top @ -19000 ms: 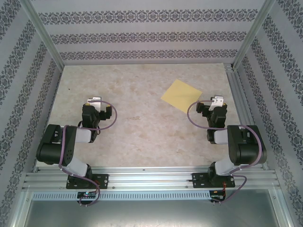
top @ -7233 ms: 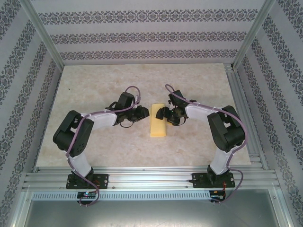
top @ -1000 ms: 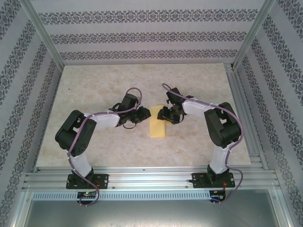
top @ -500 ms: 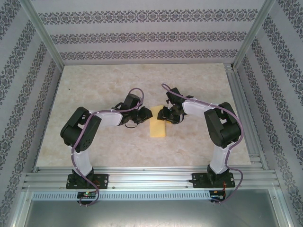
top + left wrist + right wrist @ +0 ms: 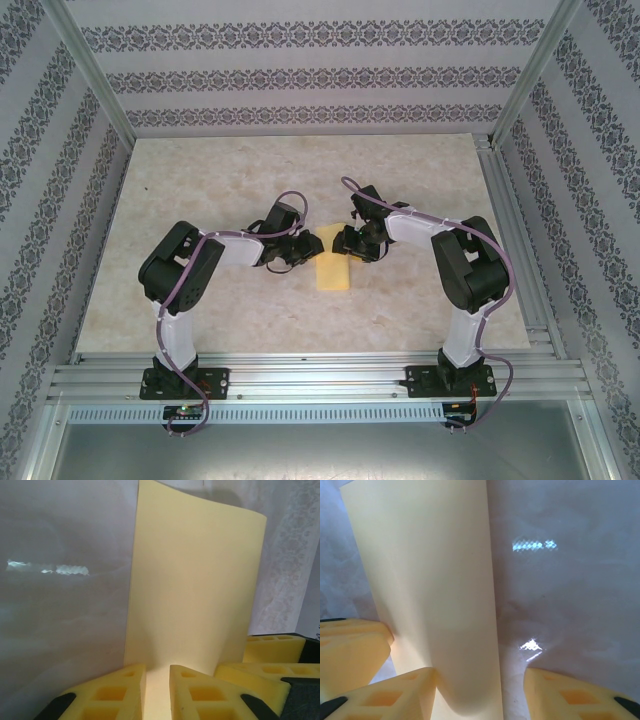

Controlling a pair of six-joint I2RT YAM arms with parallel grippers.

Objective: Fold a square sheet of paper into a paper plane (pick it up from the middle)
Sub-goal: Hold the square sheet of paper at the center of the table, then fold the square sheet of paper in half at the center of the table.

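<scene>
1. left gripper (image 5: 310, 248): at the left edge of the paper's far end. Its fingers (image 5: 107, 692) stand a narrow slot apart with paper running into the slot. That reads as nearly closed but not clamped.
2. square sheet of paper (image 5: 334, 270): lies mid-table (image 5: 200, 180) between the two grippers, and it is a narrow strip now rather than a square. The far end lifts in a slight curl in the left wrist view.
3. Axis: the long axis runs near to far. The far end sits between the grippers and the near end faces the arm bases. There is no nose yet, so it doesn't point anywhere.
4. right gripper (image 5: 342, 243): at the right edge of the same far end. The jaws are half open, with one finger (image 5: 395, 695) against the paper and the other out over bare table. It holds nothing.
5. Step, my read: the centre fold is done and work is starting on the far end, either corner folds or reopening.
6. Next move needs the left jaws to close on a single layer and the right to pin the strip flat. Otherwise the strip will probably slide or skew.
</scene>
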